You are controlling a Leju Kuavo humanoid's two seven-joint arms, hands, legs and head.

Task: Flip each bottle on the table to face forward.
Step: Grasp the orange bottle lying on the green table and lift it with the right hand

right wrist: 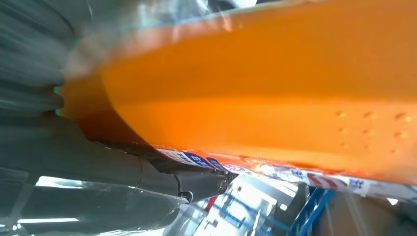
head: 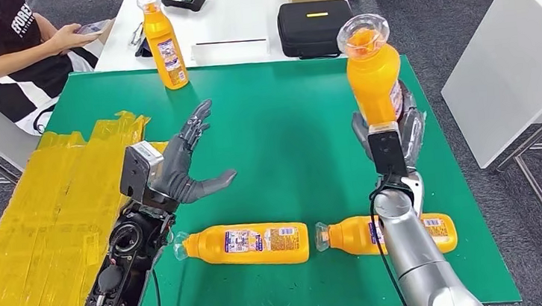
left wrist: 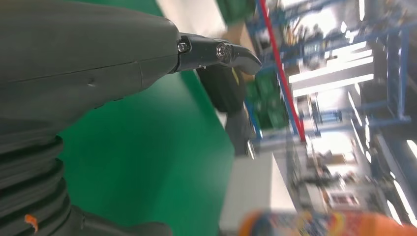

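Lying nearest the robot on the green worktop (head: 287, 121), two orange bottles rest on their sides in a row: the left lying bottle (head: 250, 244) with its label up, and the right lying bottle (head: 381, 234) partly behind the right arm. Just beyond them the left hand (head: 183, 169) hovers above the worktop with its fingers spread apart and nothing in it; yellow taped sheeting (head: 43, 227) covers the surface to its left. The right hand (head: 390, 138) grips the held bottle (head: 373, 68) by its lower end, raised off the worktop and upright, its clear cap toward the camera; the right wrist view shows its orange side (right wrist: 265, 83) pressed against the hand. Farther back a standing bottle (head: 165, 47) sits near the far edge. Behind it a white table carries a black case (head: 314, 27), and a seated person (head: 7, 51) holds a phone.
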